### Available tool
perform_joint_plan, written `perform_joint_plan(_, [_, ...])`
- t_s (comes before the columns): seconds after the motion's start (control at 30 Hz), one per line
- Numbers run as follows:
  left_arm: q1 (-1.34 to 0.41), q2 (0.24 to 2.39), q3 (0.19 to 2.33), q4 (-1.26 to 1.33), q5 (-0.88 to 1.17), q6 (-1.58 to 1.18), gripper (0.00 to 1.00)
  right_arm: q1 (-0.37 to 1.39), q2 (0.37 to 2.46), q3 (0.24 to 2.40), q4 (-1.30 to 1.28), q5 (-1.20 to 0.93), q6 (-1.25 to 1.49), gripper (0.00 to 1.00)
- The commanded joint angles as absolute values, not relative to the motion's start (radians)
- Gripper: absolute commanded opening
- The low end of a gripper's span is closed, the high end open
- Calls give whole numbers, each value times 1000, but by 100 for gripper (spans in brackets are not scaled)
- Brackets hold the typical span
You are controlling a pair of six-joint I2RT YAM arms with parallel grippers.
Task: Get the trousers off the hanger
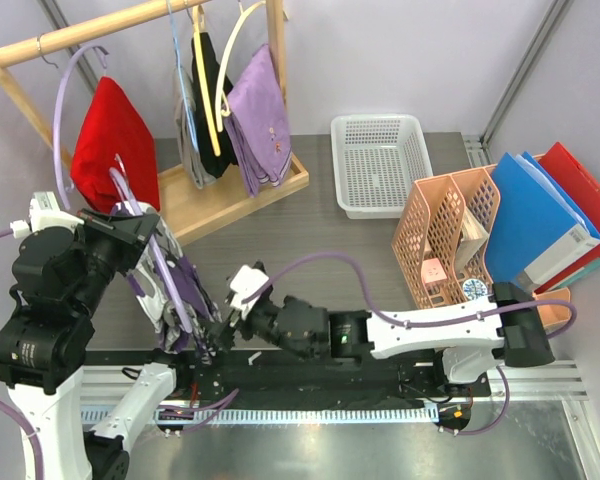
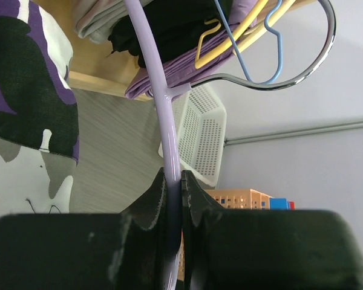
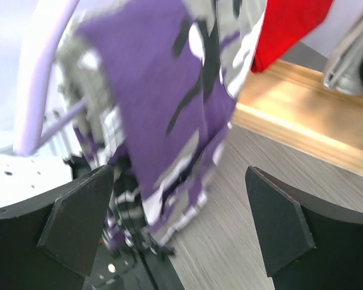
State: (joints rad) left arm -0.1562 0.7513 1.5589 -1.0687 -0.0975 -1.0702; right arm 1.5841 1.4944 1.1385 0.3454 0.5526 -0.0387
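Front left, left hand [image 2: 171, 194] clamping hanger [image 2: 164, 121], camouflage trousers [image 3: 163, 103] draped

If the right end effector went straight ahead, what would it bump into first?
Probably the camouflage trousers, hanging right ahead of the open right end effector, though depth is hard to judge.

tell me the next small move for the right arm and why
Probably ease the right gripper forward and close on the camo trousers: its jaws stand open with the cloth hanging between them, not gripped, while the left gripper is shut on the hanger.
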Motion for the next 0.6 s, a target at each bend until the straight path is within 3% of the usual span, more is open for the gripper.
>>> perform_joint_plan(0.0, [-156, 761, 1637, -890, -126, -1109, 0, 1533, 1417, 1163, 334, 284, 67, 96])
perform_joint_plan(0.23, [-158, 775, 1647, -868, -86, -1137, 0, 1494, 1445, 1195, 336, 141, 130, 94])
perform_joint_plan(0.4, [-158, 776, 1654, -864, -66, -1138, 0, 1493, 1465, 1192, 359, 210, 143, 90])
perform_joint_plan(0.47, [-158, 772, 1651, -864, -61, -1143, 0, 1490, 1470, 1187, 377, 215, 137, 81])
perform_joint_plan(0.57, [-158, 769, 1649, -861, -54, -1147, 0, 1485, 1488, 1203, 383, 251, 129, 82])
